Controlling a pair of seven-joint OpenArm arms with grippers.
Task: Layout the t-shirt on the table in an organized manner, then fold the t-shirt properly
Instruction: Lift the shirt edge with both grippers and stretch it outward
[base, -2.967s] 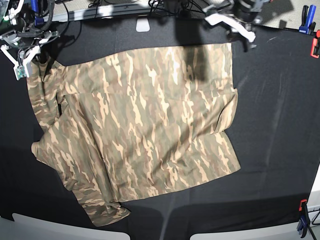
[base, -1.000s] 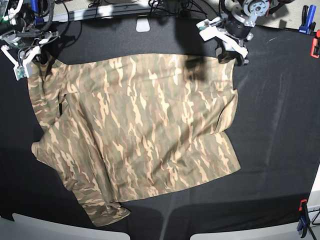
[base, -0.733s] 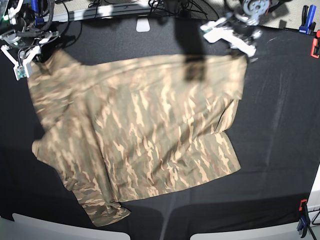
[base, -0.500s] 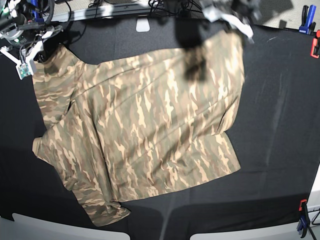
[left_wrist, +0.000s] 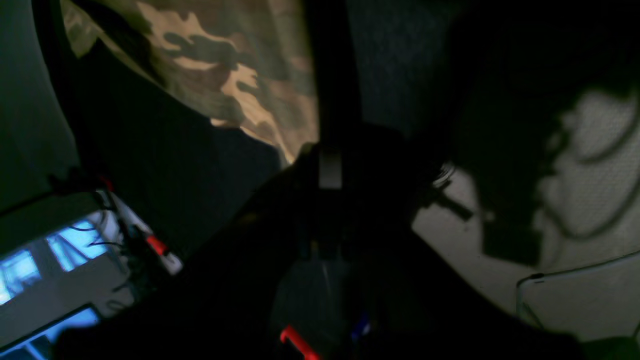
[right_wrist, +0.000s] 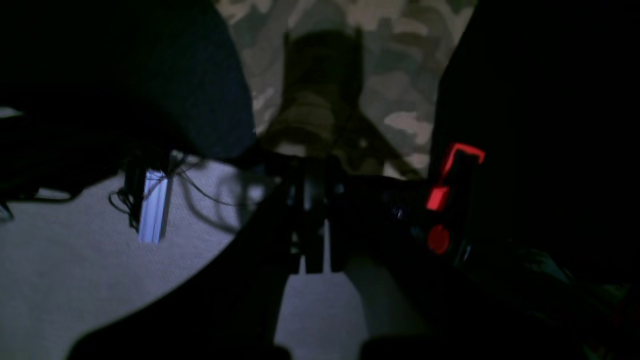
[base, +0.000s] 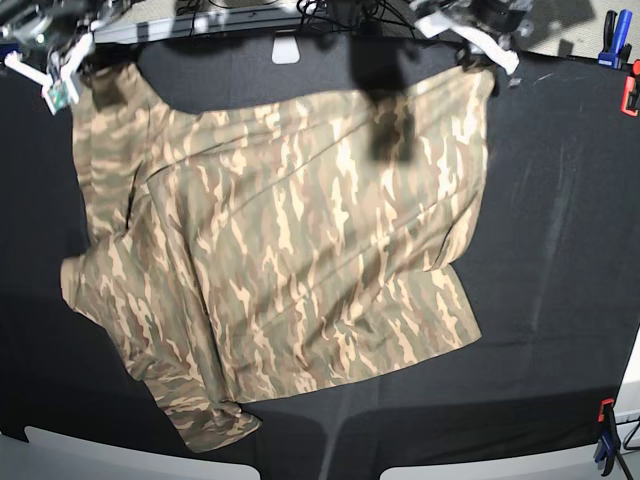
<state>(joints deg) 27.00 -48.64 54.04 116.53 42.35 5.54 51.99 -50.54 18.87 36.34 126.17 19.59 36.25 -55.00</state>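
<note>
Fingers of both arms, left gripper (base: 487, 52) upper right and right gripper (base: 62, 72) upper left, pinch the t-shirt (base: 290, 250) corners above the bench (base: 560, 250), so we're mid-layout, lower sleeve crumpled, folding all ahead.

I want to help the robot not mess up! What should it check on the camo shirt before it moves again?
1. Left gripper pinching the t-shirt at its far corner: ok, shut on cloth.
2. Right gripper pinching the other far corner: ok, shut on cloth.
3. Far edge pulled straight between the two grippers: not ok, it sags.
4. Shirt flat on the table: not ok, the near-left part is bunched and folded over.
5. Sleeve on the left-gripper side laid out: not ok, it is folded under.
6. How firm each pinch is: cannot tell, both wrist views are too dark.
</note>
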